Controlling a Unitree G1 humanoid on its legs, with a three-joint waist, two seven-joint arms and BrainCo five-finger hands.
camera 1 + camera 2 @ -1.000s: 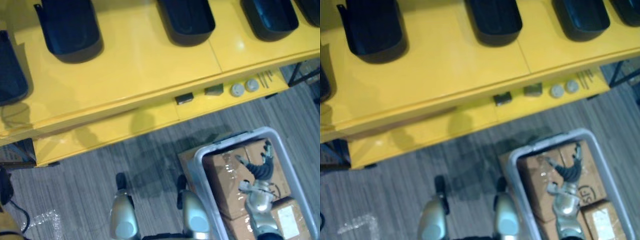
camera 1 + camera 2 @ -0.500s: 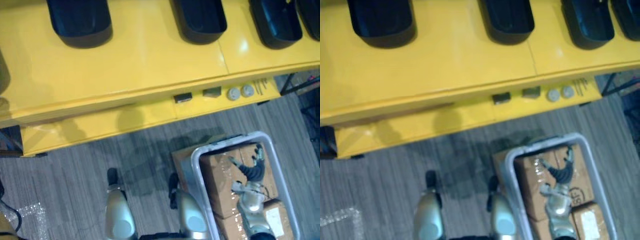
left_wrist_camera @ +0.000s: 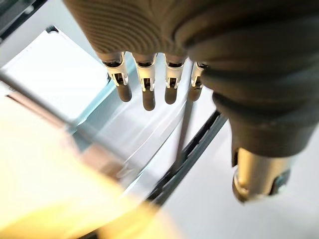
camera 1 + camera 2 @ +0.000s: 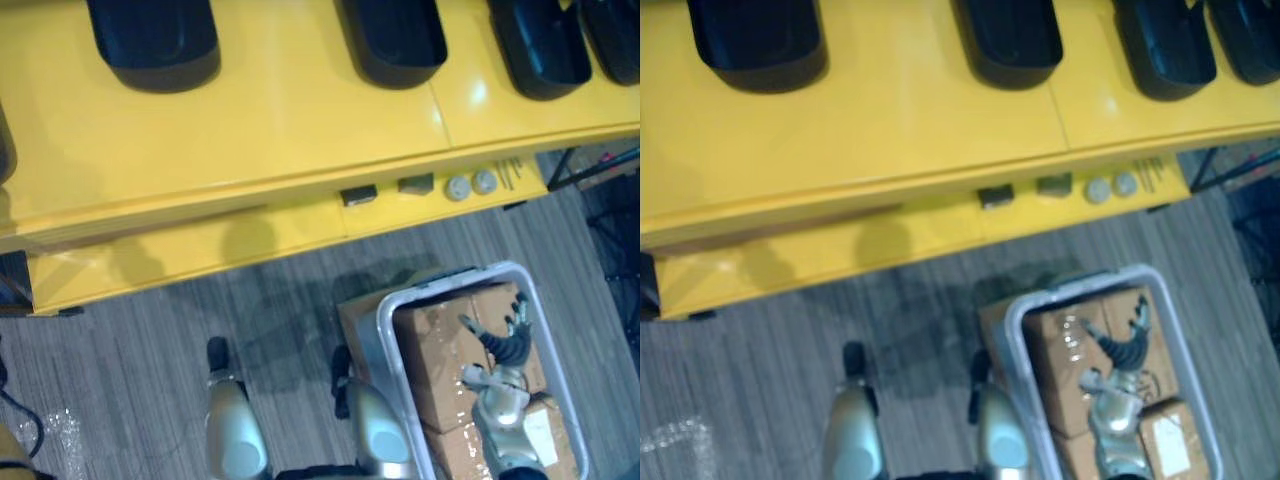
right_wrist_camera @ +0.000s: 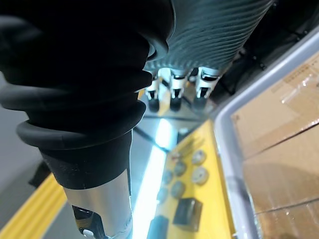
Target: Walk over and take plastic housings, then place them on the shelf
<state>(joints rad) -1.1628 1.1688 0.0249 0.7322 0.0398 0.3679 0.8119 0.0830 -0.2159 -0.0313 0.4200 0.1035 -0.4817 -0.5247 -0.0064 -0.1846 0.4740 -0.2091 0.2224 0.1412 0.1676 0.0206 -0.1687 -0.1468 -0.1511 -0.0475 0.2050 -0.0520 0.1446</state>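
Well, neither hand is carrying anything. The right hand (image 4: 505,342) hangs over the cardboard boxes (image 4: 440,355) packed in a pale grey bin (image 4: 455,283). The bin stands on the grey striped floor (image 4: 150,330) on the near side of the yellow shelf (image 4: 270,110), toward the shelf's right end. This hand's fingers (image 5: 175,94) are loosely straight and spread, the thumb apart, with nothing between them. I cannot tell whether the tips touch the box tops. The left hand (image 3: 148,94) shows in its own wrist view with its fingers straight in a row and the thumb set off to one side, likewise empty. What lies past it is too blurred to name.

The black plastic housings (image 4: 393,40) are all on the shelf's top surface, in a row along it. They stand well apart from one another toward the left end and close together at the right end. The two at the right end show hollow insides facing up.

On the shelf's lower front ledge, below the housings and toward the right end, small parts lie in a line. They are a dark block (image 4: 358,195), an olive block (image 4: 415,184), several round grey discs (image 4: 457,187), and a few thin screws or pins (image 4: 508,172) too small to tell apart.
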